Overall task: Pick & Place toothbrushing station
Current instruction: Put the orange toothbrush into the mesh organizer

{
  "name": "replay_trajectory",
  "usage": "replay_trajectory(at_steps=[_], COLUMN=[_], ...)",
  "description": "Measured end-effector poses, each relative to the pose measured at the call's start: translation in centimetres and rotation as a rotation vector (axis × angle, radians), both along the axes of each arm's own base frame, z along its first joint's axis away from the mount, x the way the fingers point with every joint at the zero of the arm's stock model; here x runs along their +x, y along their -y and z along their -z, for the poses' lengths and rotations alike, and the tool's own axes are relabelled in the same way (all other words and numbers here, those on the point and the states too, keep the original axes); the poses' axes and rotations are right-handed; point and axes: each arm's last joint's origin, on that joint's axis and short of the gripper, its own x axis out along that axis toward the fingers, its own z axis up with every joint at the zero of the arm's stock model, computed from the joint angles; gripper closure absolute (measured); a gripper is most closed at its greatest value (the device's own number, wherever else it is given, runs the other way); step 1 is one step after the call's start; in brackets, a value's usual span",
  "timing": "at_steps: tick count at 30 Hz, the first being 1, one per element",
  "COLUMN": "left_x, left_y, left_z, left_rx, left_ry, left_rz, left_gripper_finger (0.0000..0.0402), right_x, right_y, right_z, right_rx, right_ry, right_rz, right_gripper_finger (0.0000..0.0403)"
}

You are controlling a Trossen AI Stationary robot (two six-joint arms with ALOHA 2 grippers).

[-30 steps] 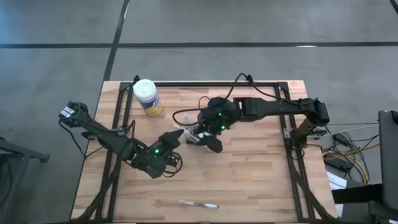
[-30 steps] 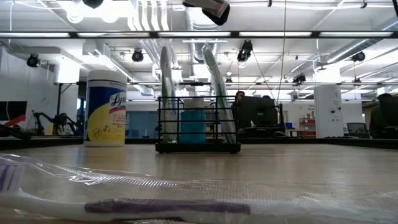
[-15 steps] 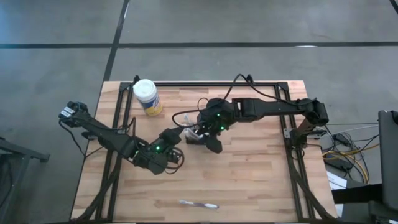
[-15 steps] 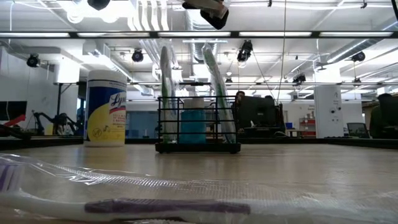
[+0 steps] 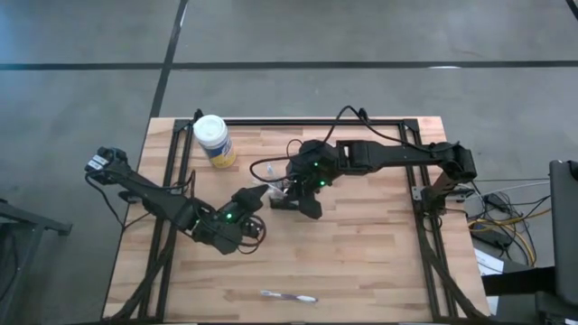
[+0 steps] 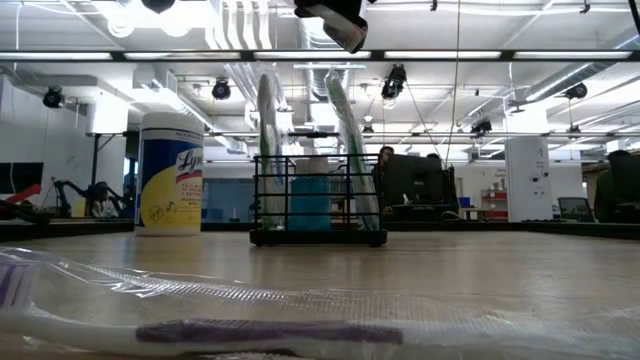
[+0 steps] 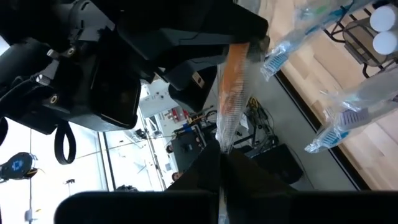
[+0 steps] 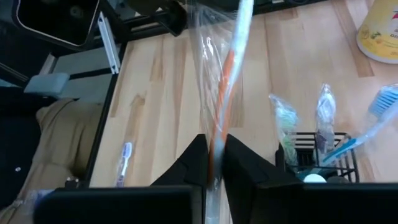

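The toothbrushing station (image 5: 278,195), a small black wire caddy, stands on the wooden table (image 5: 361,262). Wrapped toothbrushes (image 6: 345,140) stand upright in it. Just above and beside it, an orange toothbrush in a clear wrapper (image 8: 224,87) spans the gap between my two grippers. My left gripper (image 7: 221,155) is shut on one end, coming from the table's left. My right gripper (image 8: 214,146) is shut on the other end, coming from the right. The low view shows the right gripper's underside (image 6: 335,15), above the caddy (image 6: 318,205), and a bit of the left gripper at the top edge. My left gripper pinches the wrapped orange toothbrush near one end (image 7: 222,138) between its two fingers, which lie roughly along it and point nearly level toward the table's right. The brush is lifted clear. My right gripper pinches the other end of the wrapper (image 8: 216,132) between its two fingers, slanting down from the table's right. The brush runs on from its fingertips toward the left gripper.
A white-capped, yellow-labelled round jar (image 5: 214,140) stands at the far left. A loose wrapped toothbrush (image 5: 289,296) lies by the near edge, close before the low camera (image 6: 250,330). Black frame rails (image 5: 424,226) run along the table's sides.
My right gripper has shut on the wrapped orange toothbrush's free end while staying in place above the caddy. My left gripper has kept its hold.
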Motion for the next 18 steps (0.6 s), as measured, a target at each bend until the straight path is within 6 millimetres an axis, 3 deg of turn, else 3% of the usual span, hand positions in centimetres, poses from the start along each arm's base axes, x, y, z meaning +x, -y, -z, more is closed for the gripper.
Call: replay_trajectory(at_steps=[5, 12, 18], left_x=[-0.4, -1.5, -4.2], left_y=[0.8, 2.7, 4.1], left_z=[-0.4, -2.4, -4.7], left_rx=[-0.006, -0.023, -0.197], left_ry=[0.006, 0.067, 0.245], left_rz=[0.036, 0.075, 0.11], left_gripper_finger=[0.0351, 0.0252, 0.0187], right_x=[0.0, -0.5, -1.5], right_y=[-0.1, -0.2, -0.5], right_z=[0.0, -0.8, -1.8], right_rx=[-0.015, -0.027, -0.077], right_ry=[0.014, 0.043, 0.078], right_rz=[-0.025, -0.053, -0.048], right_gripper_finger=[0.0379, 0.0379, 0.038])
